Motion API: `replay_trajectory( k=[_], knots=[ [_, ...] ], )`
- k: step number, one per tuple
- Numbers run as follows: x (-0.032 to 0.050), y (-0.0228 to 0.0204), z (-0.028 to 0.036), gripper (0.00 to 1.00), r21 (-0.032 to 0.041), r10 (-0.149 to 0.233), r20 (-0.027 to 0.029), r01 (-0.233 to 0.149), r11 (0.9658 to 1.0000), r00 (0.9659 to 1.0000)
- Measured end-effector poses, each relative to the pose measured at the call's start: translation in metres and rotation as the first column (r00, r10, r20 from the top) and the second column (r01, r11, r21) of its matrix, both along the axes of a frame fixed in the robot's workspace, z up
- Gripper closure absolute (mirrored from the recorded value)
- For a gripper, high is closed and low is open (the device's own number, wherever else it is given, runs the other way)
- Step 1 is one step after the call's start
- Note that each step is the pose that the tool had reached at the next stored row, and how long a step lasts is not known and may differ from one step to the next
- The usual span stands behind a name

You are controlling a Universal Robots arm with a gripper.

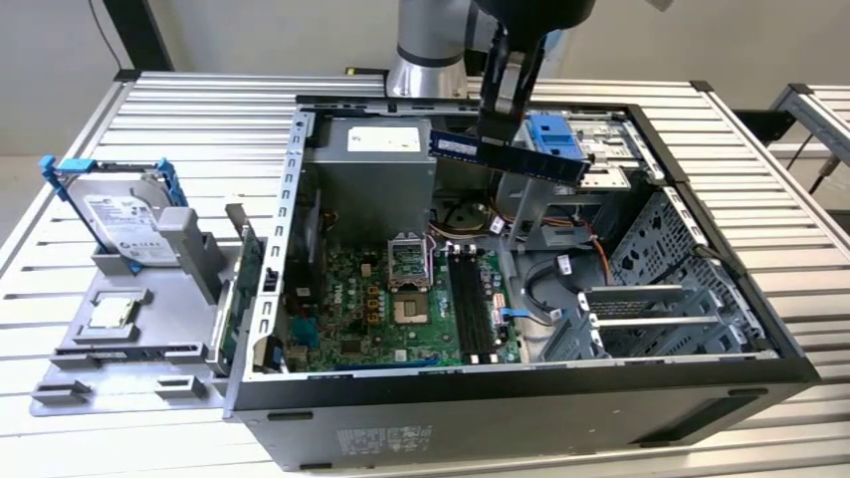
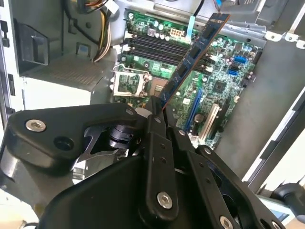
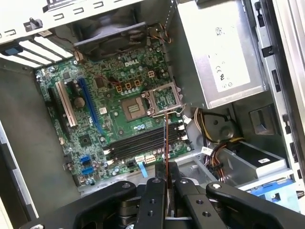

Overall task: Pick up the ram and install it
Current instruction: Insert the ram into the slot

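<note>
While clamped in jaws of gripper (image 1: 497, 121) high over far side of case (image 1: 531, 403), square ram (image 1: 507, 155) with slots (image 1: 469, 299); judged best level, contacts down, unforced.

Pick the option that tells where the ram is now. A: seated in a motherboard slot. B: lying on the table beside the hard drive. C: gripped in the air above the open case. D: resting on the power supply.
C: in the exterior view the gripper is shut on the ram, which hangs above the motherboard, touching no slot.
</note>
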State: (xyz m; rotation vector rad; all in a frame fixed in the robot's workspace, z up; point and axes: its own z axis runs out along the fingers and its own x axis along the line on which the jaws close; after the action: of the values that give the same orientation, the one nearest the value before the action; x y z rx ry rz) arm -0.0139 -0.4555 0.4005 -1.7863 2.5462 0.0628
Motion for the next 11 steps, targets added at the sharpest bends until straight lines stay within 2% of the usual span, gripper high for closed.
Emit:
replay_trajectory(
  k=[5, 11],
  knots=[
    [0.0, 0.0, 0.0, 1.0, 0.0, -0.041, 0.0, 0.041, 0.9992, 0.9992],
    [0.0, 0.0, 0.0, 1.0, -0.0002, -0.089, 0.0, 0.089, 0.9961, 0.9961]
  ],
)
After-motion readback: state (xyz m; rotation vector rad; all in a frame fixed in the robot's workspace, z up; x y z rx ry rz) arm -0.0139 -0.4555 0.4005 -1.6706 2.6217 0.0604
